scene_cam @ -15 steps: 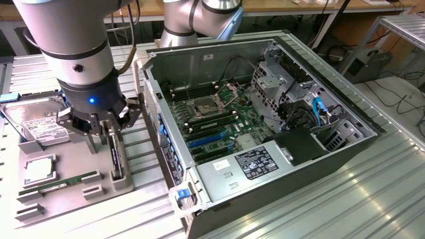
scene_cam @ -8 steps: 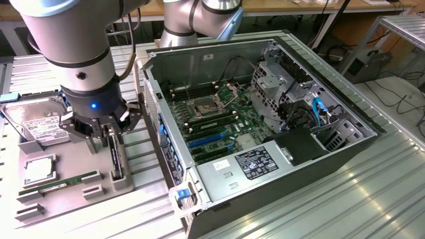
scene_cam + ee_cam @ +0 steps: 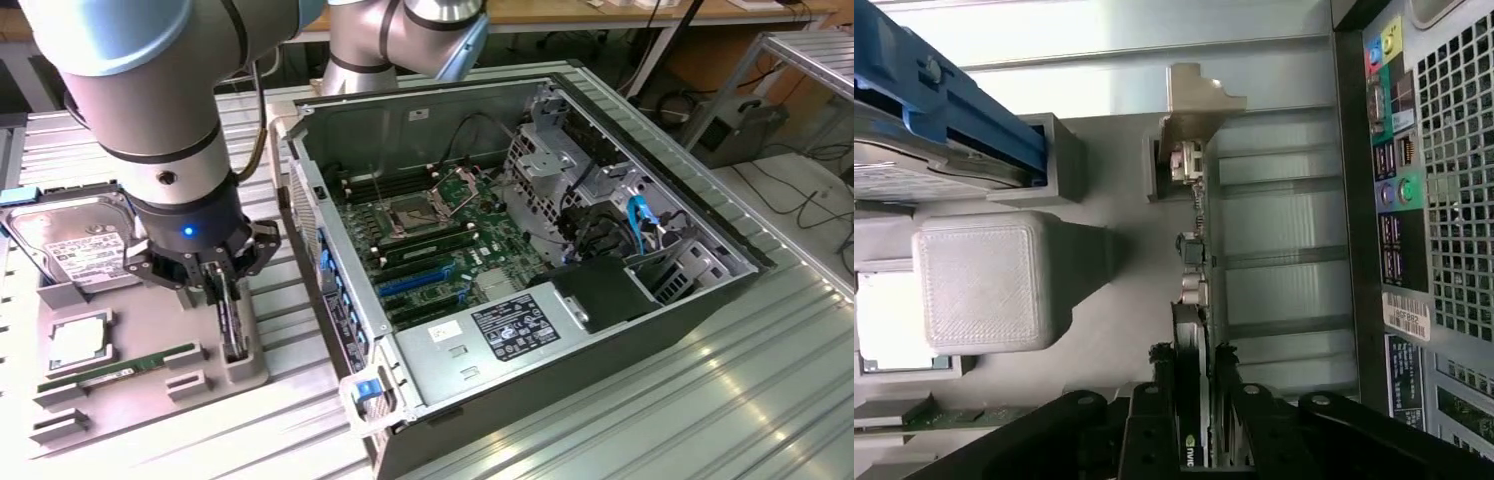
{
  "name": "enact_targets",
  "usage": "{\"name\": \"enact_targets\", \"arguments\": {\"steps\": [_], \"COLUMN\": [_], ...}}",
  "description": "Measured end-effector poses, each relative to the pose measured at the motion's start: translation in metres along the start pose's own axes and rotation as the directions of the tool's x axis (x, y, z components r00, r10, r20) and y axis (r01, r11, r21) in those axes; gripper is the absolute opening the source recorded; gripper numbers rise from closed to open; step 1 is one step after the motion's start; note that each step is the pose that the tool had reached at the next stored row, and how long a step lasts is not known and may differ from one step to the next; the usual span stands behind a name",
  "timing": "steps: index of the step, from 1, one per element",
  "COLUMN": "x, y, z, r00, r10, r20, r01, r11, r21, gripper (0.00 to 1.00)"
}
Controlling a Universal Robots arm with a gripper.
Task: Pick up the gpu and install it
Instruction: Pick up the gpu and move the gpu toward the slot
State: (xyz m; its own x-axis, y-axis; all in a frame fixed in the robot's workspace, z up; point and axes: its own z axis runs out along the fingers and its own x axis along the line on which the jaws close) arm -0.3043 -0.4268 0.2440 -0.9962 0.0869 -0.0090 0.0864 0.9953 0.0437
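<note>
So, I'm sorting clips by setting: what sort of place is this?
Probably a robotics lab bench set up for PC assembly: an open computer case lies on a ribbed metal table, a grey fixture tray holds a hard drive, and the arm's pincer is at the gpu.

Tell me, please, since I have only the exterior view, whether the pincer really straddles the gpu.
Observer: Yes. In the wrist view the gpu sits edge-on between the pincer and its two fingers, one against each face.
Operator: Where is its bracket, please?
Observer: The silver end bracket is at the card's end farthest from the pincer, by the edge of the grey stand.
Operator: What lies alongside?
Observer: The rear panel of the computer case, with coloured sockets and a vent grille.
</note>
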Motion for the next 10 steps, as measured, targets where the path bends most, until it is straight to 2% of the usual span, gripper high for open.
{"name": "enact_targets", "arguments": {"steps": [1,2,3,6,10], "x": [0.0,0.0,0.0,0.0,0.0], "y": [0.0,0.0,0.0,0.0001,0.0004], "z": [0.0,0.0,0.0,-0.0036,-0.0154], "r00": [1.0,0.9973,0.996,0.996,0.996], "r10": [0.0,-0.074,-0.089,-0.089,-0.089], "r20": [0.0001,-0.0031,-0.0038,-0.0031,-0.0025], "r01": [0.0,0.074,0.089,0.089,0.089], "r11": [1.0,0.9973,0.996,0.996,0.996], "r21": [0.0,-0.0007,-0.001,-0.0011,-0.0011], "gripper": [0.26,0.26,0.26,0.26,0.26]}}
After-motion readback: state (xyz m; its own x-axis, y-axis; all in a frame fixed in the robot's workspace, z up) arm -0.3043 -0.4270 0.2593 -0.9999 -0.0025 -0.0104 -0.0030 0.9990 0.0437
